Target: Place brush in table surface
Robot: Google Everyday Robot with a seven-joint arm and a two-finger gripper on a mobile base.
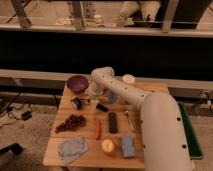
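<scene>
The brush lies on the light-brown wooden table surface [85, 161], left of centre. A round dark thing with a pale rim [76, 103] is at the left and a separate black object is to its right. My gripper [94, 96] is at the end of the white arm, which reaches in from the lower right. The gripper hangs just above and behind the gap between the round dark thing and the black object. I cannot tell whether it touches the brush.
On the table are a purple bowl [77, 83], a white round lid [129, 79], a blue object [112, 96], grapes [71, 122], a red pepper [97, 128], a black bar [113, 122], a spoon [129, 119], an apple [107, 146], a blue sponge [127, 146] and a grey cloth [71, 149]. A green tray [192, 132] is at the right.
</scene>
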